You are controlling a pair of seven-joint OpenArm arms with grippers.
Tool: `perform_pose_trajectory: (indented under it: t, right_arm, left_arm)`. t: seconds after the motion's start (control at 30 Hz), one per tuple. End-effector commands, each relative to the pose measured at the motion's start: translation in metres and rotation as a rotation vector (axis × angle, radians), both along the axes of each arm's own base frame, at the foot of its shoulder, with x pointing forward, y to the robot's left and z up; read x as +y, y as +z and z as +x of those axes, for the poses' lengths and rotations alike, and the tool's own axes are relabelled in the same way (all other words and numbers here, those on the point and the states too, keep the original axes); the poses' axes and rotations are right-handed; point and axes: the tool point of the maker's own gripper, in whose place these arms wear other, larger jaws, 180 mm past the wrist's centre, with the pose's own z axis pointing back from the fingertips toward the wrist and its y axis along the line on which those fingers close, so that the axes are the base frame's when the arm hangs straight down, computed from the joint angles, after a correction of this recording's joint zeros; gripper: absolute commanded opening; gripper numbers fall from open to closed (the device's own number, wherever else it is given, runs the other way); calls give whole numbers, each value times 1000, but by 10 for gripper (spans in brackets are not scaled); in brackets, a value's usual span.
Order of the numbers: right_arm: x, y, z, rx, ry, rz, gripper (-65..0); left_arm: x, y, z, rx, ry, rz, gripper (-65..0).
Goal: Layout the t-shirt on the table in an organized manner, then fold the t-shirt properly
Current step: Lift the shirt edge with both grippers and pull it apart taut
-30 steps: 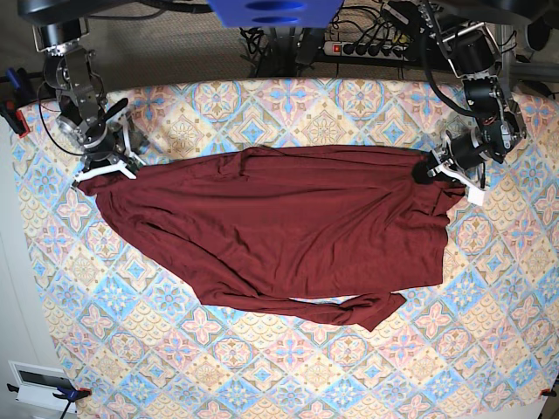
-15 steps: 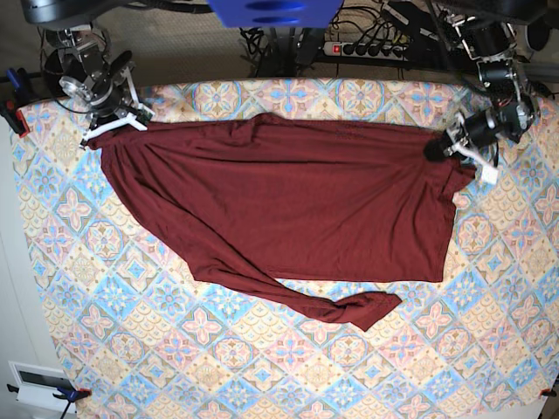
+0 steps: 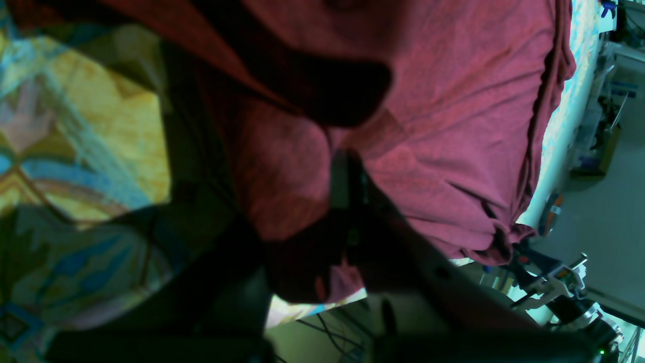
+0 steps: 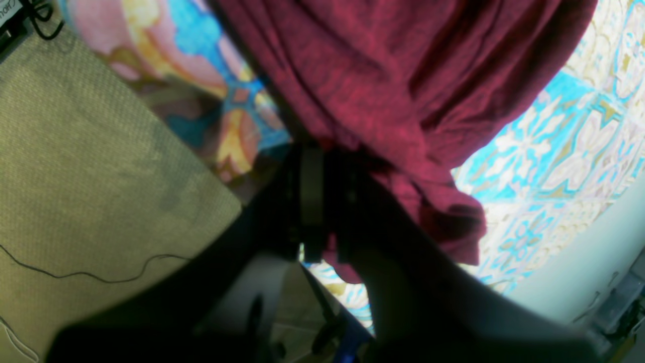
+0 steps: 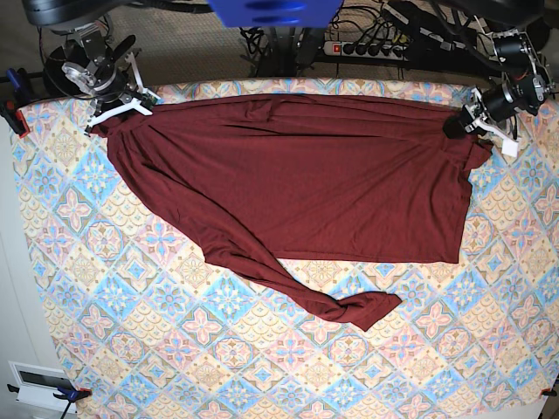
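Note:
The dark maroon t-shirt [image 5: 297, 183] is stretched wide across the far half of the patterned table [image 5: 131, 332]. Its top edge runs taut near the table's far edge. My left gripper [image 5: 472, 124], on the right of the base view, is shut on the t-shirt's far right corner; the left wrist view shows the t-shirt [image 3: 443, 131] bunched at the left gripper [image 3: 347, 186]. My right gripper [image 5: 118, 112] is shut on the far left corner, the t-shirt [image 4: 383, 75] hanging from the right gripper [image 4: 322, 191]. One twisted sleeve [image 5: 354, 307] trails toward the table's middle.
Cables and a power strip [image 5: 371, 45] lie on the floor behind the table's far edge. A small white device [image 5: 39, 382] sits off the near left corner. Bare patterned cloth [image 5: 262, 375] covers the near half of the table.
Both grippers have pulled the t-shirt's top corners toward the far edge and further apart. The cloth has stretched flatter and wider, and the sleeve has dragged along behind.

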Motion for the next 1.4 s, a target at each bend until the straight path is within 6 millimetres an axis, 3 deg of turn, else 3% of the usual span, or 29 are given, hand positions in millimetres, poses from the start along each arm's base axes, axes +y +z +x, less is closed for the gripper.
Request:
perform_pose_trajectory:
  t: [0.0,0.33,0.7,0.83,1.07,1.37]
  right_arm:
    - [-2,-3,-11,47,14,-12,-650]
    - [-2,-12,-45,124,14,-13,-650]
    - [1,-8,-38,103,17,-8,-650]
    - [-2,-8,-39,110,11,-25,-640]
    - [0,5,-29,75,15,-51,-536]
    - [-2,8,-25,61,8,-55,-531]
  left_arm:
    - [13,-1,-8,38,-6,51,-650]
    - [12,-4,-16,54,-6,45,-650]
    - [9,-6,-18,64,-13,40,-645]
    - [7,-4,-17,50,-2,17,-578]
    - [0,0,-23,44,3,-36,-418]
    - [-1,12,-18,-14,41,-102,-398]
